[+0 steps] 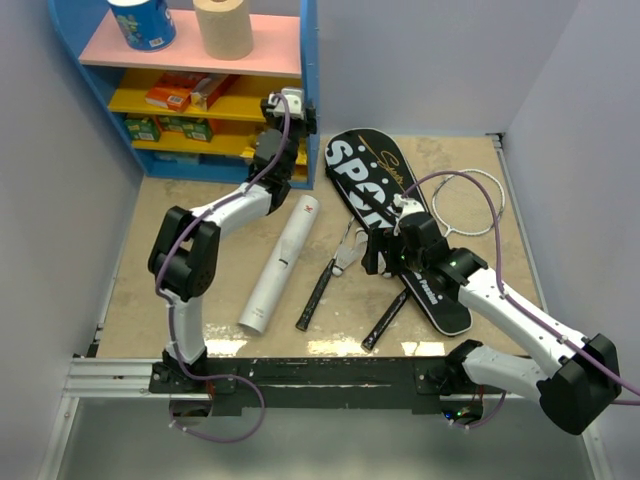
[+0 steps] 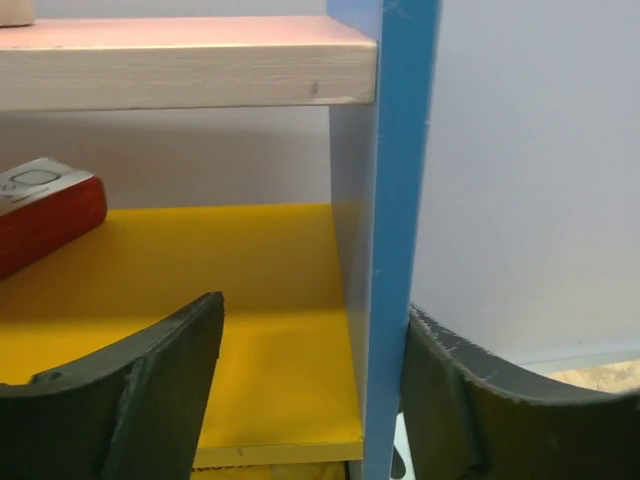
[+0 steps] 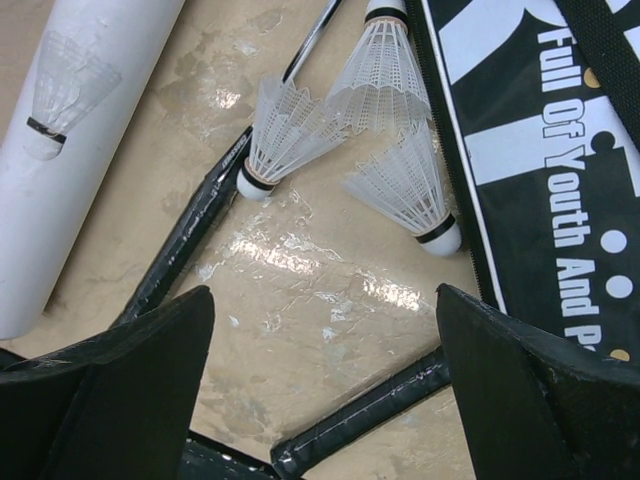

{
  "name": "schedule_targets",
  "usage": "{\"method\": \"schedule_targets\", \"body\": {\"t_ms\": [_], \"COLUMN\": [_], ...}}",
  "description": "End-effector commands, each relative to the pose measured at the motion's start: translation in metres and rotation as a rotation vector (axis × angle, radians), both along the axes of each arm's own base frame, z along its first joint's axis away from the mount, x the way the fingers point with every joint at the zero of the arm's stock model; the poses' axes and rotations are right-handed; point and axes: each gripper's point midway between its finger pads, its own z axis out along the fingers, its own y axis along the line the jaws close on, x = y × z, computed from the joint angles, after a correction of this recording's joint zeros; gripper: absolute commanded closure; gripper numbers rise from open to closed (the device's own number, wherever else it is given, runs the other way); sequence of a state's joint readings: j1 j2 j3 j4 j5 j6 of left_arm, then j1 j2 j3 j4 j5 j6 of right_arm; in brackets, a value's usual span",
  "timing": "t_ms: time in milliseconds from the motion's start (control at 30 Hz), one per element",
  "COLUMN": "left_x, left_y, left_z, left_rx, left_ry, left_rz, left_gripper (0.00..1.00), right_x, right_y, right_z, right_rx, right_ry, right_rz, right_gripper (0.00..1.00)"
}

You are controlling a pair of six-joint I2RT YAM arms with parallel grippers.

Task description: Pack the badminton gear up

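The black bag lettered SPORT [image 1: 372, 190] lies at centre right, with one racket's white head [image 1: 468, 200] beside it. Two black racket handles [image 1: 318, 288] [image 1: 386, 320] lie between the bag and the long white tube [image 1: 280, 262]. My right gripper [image 1: 378, 252] is open and empty, low over the table by the bag's left edge. In the right wrist view [image 3: 325, 295] it is above a handle [image 3: 370, 410], with three white shuttlecocks [image 3: 285, 130], the tube [image 3: 80, 130] and the bag [image 3: 560, 150] ahead. My left gripper [image 1: 290, 102] is open at the shelf.
The blue shelf unit [image 1: 310, 60] stands at the back left with paper rolls [image 1: 222, 25] and small boxes [image 1: 180, 95]. In the left wrist view my open jaws [image 2: 315, 308] straddle its blue side panel [image 2: 400, 200], above the yellow board [image 2: 250, 300]. White walls enclose the table.
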State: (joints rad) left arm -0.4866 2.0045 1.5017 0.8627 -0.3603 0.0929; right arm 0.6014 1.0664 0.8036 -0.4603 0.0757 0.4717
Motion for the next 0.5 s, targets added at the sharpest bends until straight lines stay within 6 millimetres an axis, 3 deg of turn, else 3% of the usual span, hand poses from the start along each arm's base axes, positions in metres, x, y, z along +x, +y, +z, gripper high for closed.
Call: {"method": "schedule_targets", "body": {"t_ms": [0,33,100,133,167,467], "left_x": [-0.012,-0.02,-0.026,-0.033,-0.037,-0.112], "left_y": [0.091,0.088,0.083,0.078,0.075,0.052], "left_z": [0.018,0.027,0.027,0.039,0.031,0.045], "left_rx": [-0.002,0.005,0.021,0.029,0.041,0.116], "left_ry": [0.01,0.002,0.034,0.028,0.074,0.16], "left_rz": [0.243,0.206,0.165,0.125,0.1,-0.177], "left_gripper": [0.23,0.2,0.16,0.16,0.16,0.13], "right_x": [-0.002,-0.002,-0.003,-0.003,-0.003,-0.002], "right_y": [0.005,0.006,0.008,0.008,0.008,0.006], "right_z": [0.009,0.009,0.01,0.01,0.01,0.018], "right_rx": [0.04,0.045,0.052,0.054,0.056,0.039], "right_ry": [-0.015,-0.014,-0.014,-0.015,-0.015,-0.04], "right_rz": [0.017,0.018,0.025,0.026,0.029,0.039], "right_gripper": [0.05,0.05,0.05,0.05,0.05,0.04]}}
